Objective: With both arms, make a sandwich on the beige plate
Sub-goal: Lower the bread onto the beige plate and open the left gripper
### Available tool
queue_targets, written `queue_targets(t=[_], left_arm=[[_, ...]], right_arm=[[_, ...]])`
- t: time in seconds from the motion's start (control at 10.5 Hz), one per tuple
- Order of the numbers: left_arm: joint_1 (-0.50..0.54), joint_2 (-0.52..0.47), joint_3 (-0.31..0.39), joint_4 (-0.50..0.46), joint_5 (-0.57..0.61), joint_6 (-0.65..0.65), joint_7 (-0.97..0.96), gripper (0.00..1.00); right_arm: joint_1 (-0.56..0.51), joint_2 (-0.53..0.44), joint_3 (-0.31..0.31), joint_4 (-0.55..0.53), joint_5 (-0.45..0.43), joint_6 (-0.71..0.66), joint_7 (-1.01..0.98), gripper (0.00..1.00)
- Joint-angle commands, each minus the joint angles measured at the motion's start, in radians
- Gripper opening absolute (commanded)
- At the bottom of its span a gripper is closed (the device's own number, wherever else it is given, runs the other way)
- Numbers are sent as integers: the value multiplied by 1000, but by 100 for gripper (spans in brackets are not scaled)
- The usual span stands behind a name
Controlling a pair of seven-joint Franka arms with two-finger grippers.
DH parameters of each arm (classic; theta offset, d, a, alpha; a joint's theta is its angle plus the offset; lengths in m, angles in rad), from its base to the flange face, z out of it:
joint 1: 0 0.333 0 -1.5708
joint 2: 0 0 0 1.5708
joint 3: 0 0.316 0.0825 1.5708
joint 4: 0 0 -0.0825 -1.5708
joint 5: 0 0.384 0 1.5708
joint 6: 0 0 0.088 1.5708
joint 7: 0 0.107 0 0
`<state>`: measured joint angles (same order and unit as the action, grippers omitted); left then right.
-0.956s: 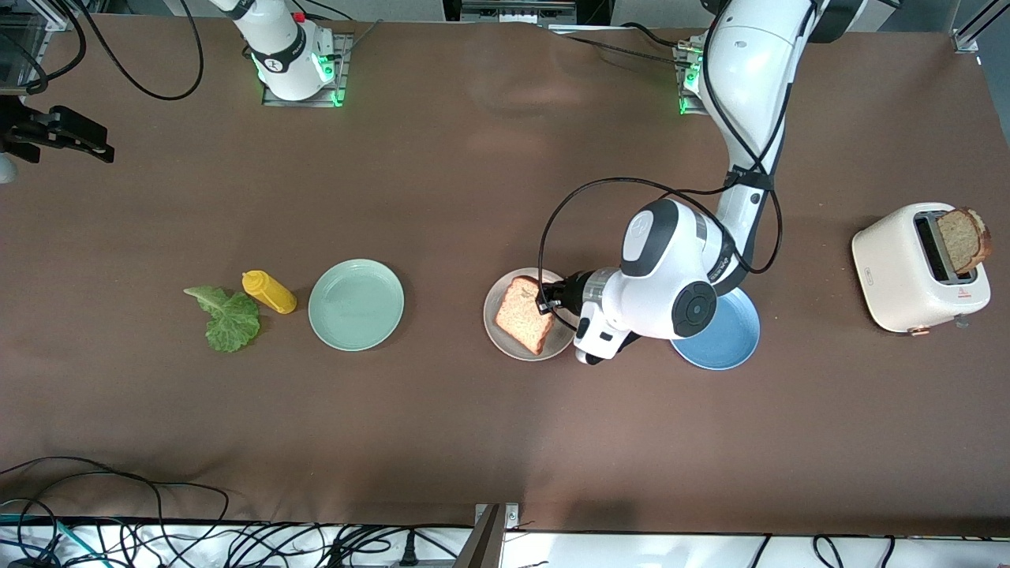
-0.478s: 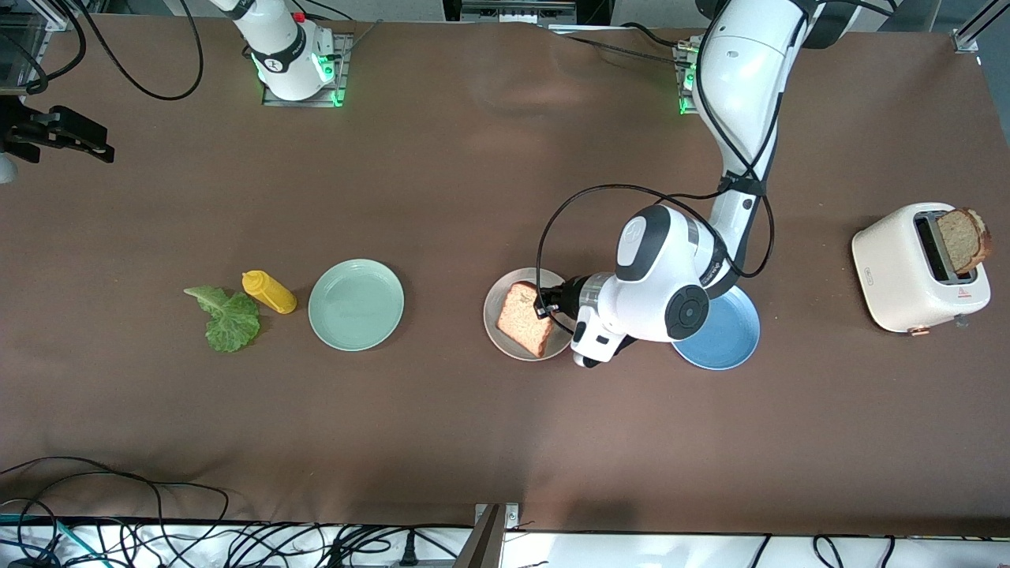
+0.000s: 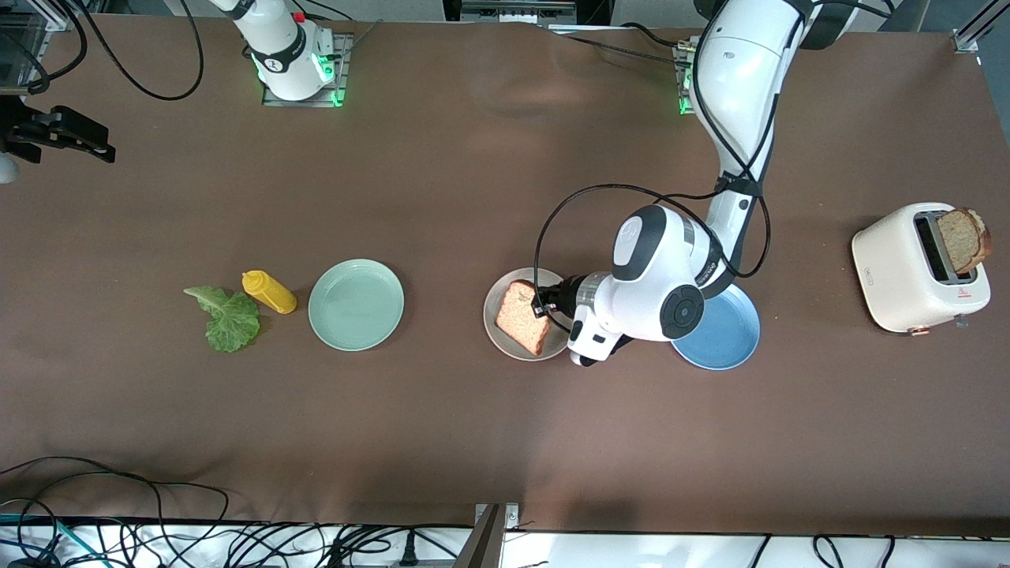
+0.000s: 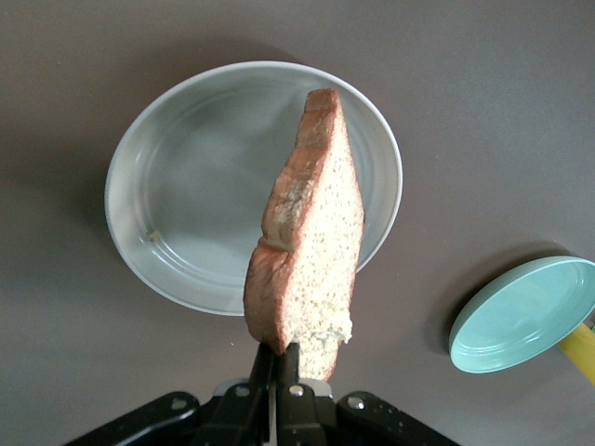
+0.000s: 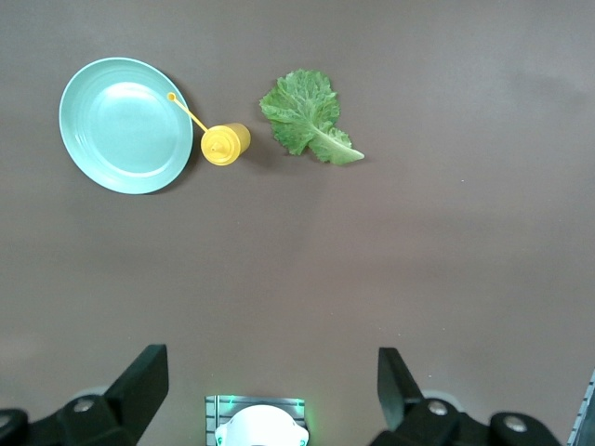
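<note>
Brown matte table (image 3: 442, 197), left gripper (image 4: 276, 367) pinching grainy bread slice (image 4: 311, 242) over round beige plate (image 4: 177, 195)

A row of things crosses the table: a ruffled green lettuce leaf (image 3: 226, 318) at the right arm's end, a yellow squeeze bottle (image 3: 269, 291) beside it, then a round mint-green plate (image 3: 356, 304), a round beige plate (image 3: 499, 334) and a round blue plate (image 3: 726, 341). A cream toaster (image 3: 907, 270) at the left arm's end holds a brown bread slice (image 3: 964, 239).
</note>
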<state>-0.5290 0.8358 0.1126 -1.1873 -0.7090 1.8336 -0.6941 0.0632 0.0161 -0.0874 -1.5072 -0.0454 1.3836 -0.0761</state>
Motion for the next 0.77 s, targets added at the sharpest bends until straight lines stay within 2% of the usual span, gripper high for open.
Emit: queue_targets(t=[0.0,0.57,0.67], left_arm=[[-5,-3,9,-14,-27,4,21,0],[-3,-1,9,-52,-24,-33,21,0],[-2,-1,9,-58,-24,-40,21,0]], right_arm=[[3,4,3,18,-7,-14,10,100],[4,5,6,16,-4,-12,9,100],[1,7,3,18,22,-9,-2,100]])
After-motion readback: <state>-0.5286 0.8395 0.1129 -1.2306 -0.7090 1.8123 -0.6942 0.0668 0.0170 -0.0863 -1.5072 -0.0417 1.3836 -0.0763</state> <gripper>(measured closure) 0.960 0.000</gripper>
